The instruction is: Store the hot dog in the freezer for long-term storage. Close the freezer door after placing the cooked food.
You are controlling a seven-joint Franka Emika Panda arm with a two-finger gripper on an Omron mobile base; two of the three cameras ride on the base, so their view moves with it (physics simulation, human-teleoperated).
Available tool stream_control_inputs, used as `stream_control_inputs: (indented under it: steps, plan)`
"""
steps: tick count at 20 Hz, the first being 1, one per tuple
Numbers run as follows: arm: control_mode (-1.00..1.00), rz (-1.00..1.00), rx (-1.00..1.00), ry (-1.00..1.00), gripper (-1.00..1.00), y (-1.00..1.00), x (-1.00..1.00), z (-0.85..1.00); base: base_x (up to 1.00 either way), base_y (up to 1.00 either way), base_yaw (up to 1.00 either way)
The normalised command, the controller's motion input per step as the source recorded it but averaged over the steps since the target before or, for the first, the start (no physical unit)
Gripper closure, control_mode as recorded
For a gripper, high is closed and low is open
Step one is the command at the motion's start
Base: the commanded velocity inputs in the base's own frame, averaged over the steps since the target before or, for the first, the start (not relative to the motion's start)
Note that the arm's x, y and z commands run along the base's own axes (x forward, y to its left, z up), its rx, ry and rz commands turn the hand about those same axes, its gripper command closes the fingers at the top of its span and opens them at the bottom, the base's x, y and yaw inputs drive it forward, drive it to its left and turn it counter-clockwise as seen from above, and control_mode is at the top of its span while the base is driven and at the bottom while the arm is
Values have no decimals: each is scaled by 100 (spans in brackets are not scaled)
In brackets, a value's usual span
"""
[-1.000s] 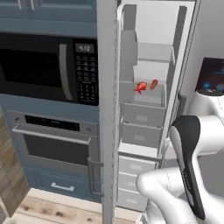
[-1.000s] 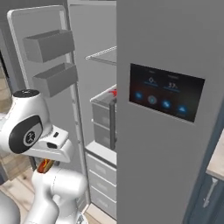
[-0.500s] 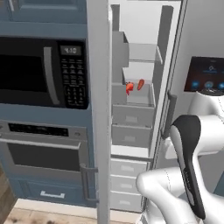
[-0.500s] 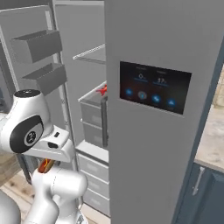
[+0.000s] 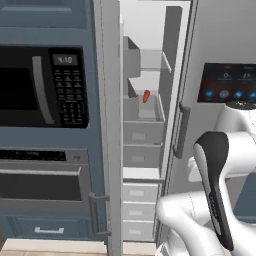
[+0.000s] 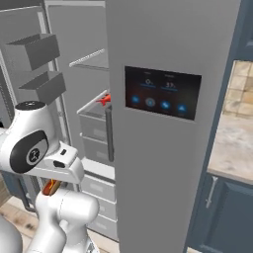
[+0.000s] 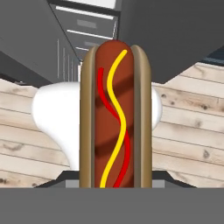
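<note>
The hot dog (image 7: 116,114) stands straight up in the hand view, its bun sides brown and its sausage striped with yellow and red squiggles. It sits low down by the robot's body; in the right base view a bit of it peeks out orange at about 7 o'clock, under the white arm. The gripper (image 7: 116,183) is pinched on the bottom end of the hot dog, though the finger tips are mostly hidden behind the bun. The freezer (image 5: 142,125) is up at 12 o'clock in the left base view, white inside with grey drawers, and a small orange carrot-like piece (image 5: 146,96) lies on a shelf there. The freezer door (image 5: 111,125) stands open, edge-on, at about 10 o'clock from the arm. The gap looks narrow, I think. The arm must lift the hot dog a long way up, so the bun may slip out, since it is held by one end. The arm may also bump the door or the fridge door with the dark touch screen (image 6: 163,94).
</note>
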Motion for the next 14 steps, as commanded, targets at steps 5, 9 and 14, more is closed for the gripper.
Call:
stream_control_inputs:
  steps: [5,9,14]
  plan:
    - [100,0,0,0,100,0,0,0,41,5,-5]
    - [100,0,0,0,100,0,0,0,38,0,0]
    - [100,0,0,0,100,0,0,0,65,0,0]
